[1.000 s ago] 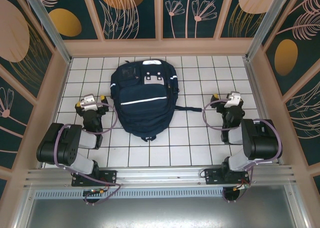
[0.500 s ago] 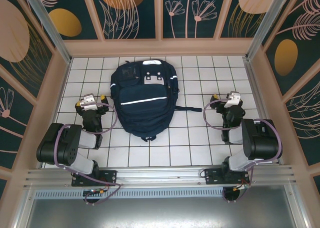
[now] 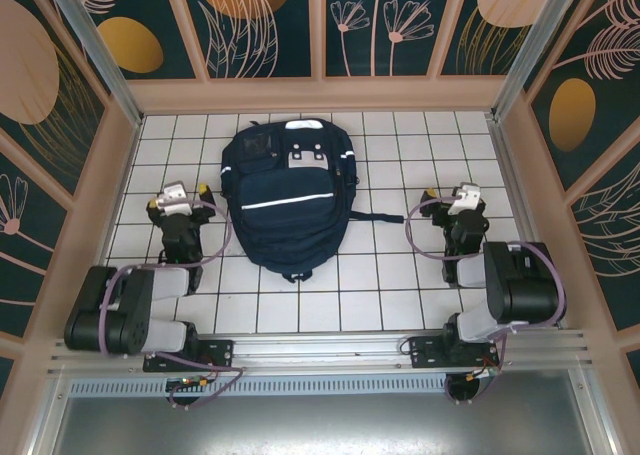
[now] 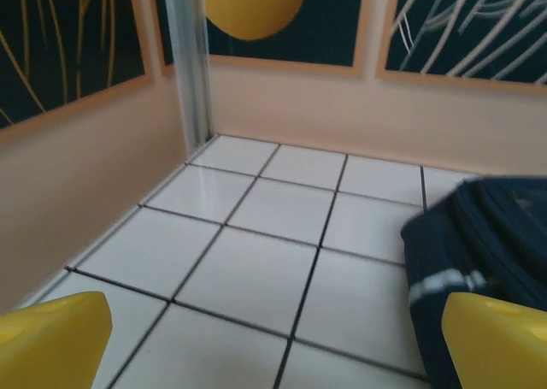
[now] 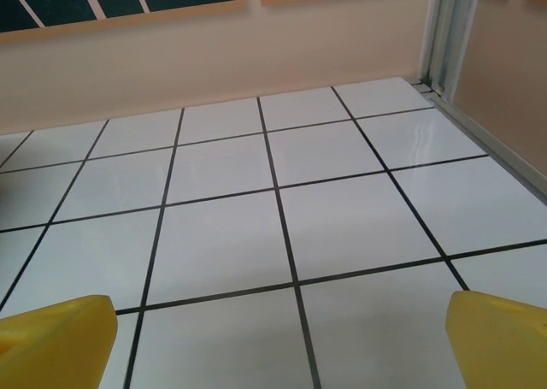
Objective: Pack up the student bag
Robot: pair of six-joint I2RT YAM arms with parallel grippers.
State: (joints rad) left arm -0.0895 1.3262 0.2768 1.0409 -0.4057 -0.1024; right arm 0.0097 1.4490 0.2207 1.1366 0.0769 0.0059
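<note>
student bag (image 3: 290, 200) lies flat on the white tiled surface (image 3: 400, 285), centre-far, top end toward the far wall, white stripe facing up. It sits between the two arms. left jaws are just beside its left edge, close, no contact visible from the top. In the left wrist view the bag's navy corner with a bit of white trim shows at the right, just beyond the right yellow fingertip (image 4: 500, 342). right jaws are farther off on the bag's right, clearly apart from it. A dark strap (image 3: 380, 218) trails from the bag's right side toward them. Both jaws are wide apart, gripping nothing, touching nothing. Right wrist view: yellow fingertips (image 5: 55, 333) over bare tile, aimed at the far wall.
</note>
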